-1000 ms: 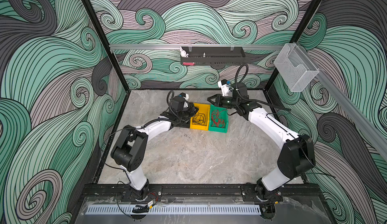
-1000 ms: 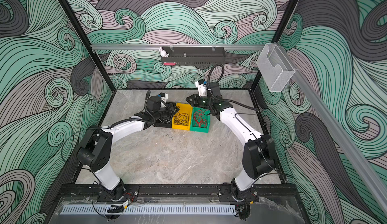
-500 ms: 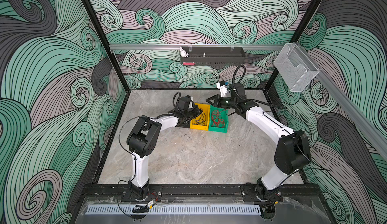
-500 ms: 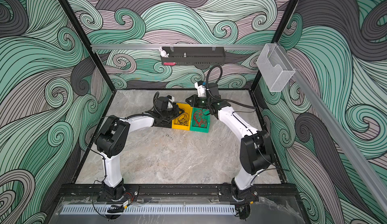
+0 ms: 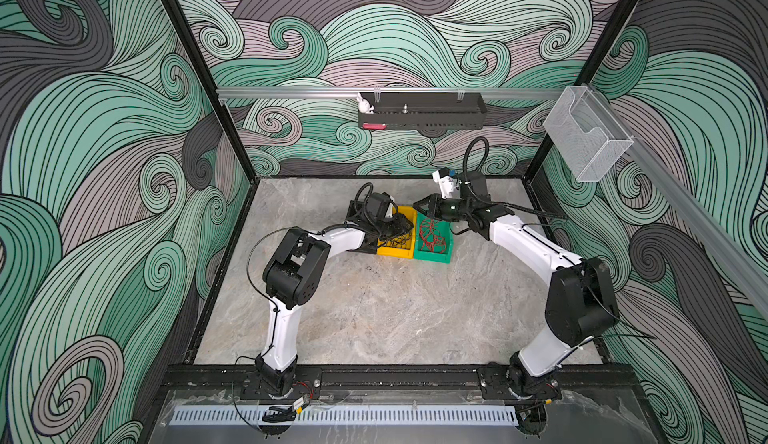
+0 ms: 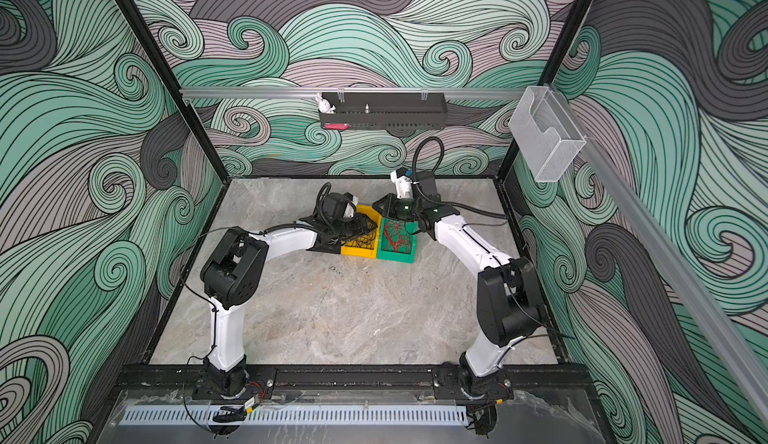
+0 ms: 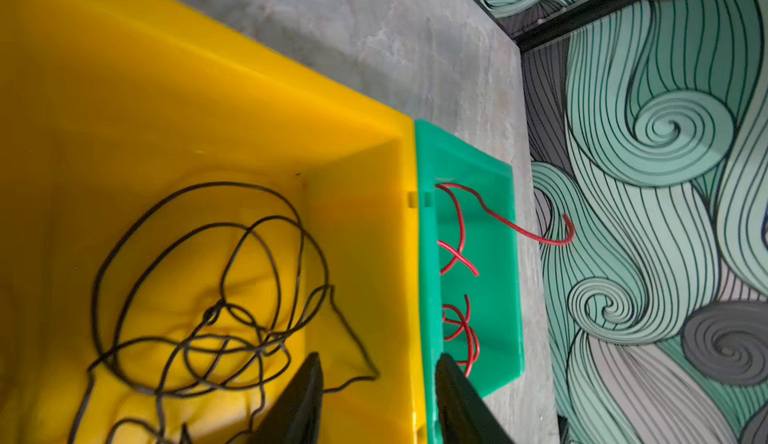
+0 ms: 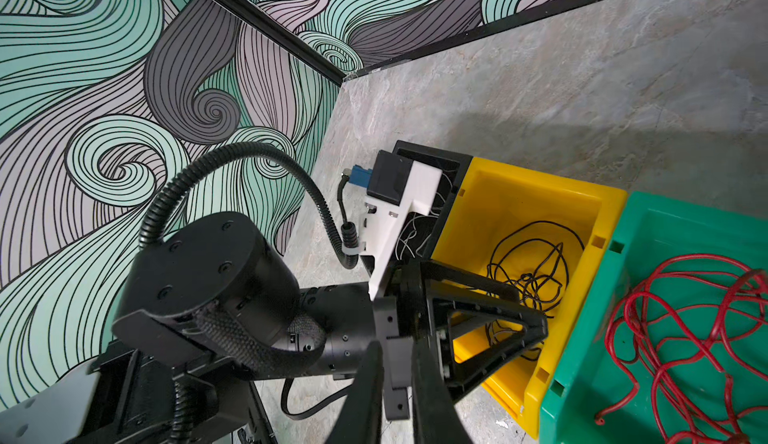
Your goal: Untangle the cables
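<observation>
**Cable location.** Three bins stand touching in a row at the far centre of the table [image 5: 374,317].
- Left: white cables [image 8: 409,238] in the black bin [image 8: 432,157].
- Middle: black cables [image 7: 212,315] in the yellow bin [image 8: 536,196].
- Right: red cables [image 8: 681,329] in the green bin [image 8: 685,221]. One red end [image 7: 557,240] hangs out over the green rim.

**Grippers.** The left gripper [image 7: 378,359] hangs over the right side of the yellow bin, by the wall it shares with the green bin. Its jaws are well apart and hold nothing. The right gripper [image 8: 395,340] is above the far edge where the yellow and green bins meet. Its jaws are almost closed, with nothing seen between them.

**Handling.** Judging by the loose curls, each cable is light, limp and springy. It will bear no push and will likely drag its neighbours when pulled. The black heap shows a knot-like crossing. Take hold at a free end or on an outer loop, away from crossings, and lift slowly. Thin wire may slip from the pads, so pinch squarely.
</observation>
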### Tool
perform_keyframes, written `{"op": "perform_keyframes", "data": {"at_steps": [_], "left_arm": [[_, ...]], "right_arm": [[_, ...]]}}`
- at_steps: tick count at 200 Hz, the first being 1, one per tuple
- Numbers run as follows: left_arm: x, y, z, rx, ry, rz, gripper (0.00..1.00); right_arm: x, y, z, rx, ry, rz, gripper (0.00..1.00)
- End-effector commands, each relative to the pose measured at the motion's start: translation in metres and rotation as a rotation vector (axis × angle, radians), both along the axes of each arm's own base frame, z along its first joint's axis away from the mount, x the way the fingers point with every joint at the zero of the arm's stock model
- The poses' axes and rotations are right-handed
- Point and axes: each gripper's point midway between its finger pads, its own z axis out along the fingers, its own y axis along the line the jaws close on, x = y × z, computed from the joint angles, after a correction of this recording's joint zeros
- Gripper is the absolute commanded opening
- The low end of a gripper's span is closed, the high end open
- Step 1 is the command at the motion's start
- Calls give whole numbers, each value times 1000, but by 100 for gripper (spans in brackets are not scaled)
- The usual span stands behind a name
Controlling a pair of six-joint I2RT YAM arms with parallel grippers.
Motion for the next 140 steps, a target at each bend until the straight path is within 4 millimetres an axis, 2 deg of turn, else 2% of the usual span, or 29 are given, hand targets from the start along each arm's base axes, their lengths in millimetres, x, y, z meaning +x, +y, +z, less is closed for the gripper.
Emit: {"op": "perform_keyframes", "data": {"at_steps": [1,34,64,86,102,107,130,140], "left_arm": [[1,23,42,46,-82,54,75],[-10,38,84,44,-166,79,76],[-32,59,106,51,-217,108,75],[-52,76,122,58,-257,121,75],[-69,93,113,112,-247,134,75],[-76,102,118,122,-257,153,75],[-103,140,100,210,-250,232,75],[-114,157,98,244,-276,262,75]], "right_arm": [[-8,-4,21,21,-49,3,16],[-17,-11,21,8,-52,-9,17],[-29,-26,13,-44,-51,-47,18],[-39,-40,-1,-106,-38,-81,20],[-48,-52,-13,-147,-25,-113,27],[-50,-56,-16,-158,-23,-125,28],[-61,-77,-36,-217,-14,-197,39],[-64,-86,-41,-241,-15,-233,44]]}}
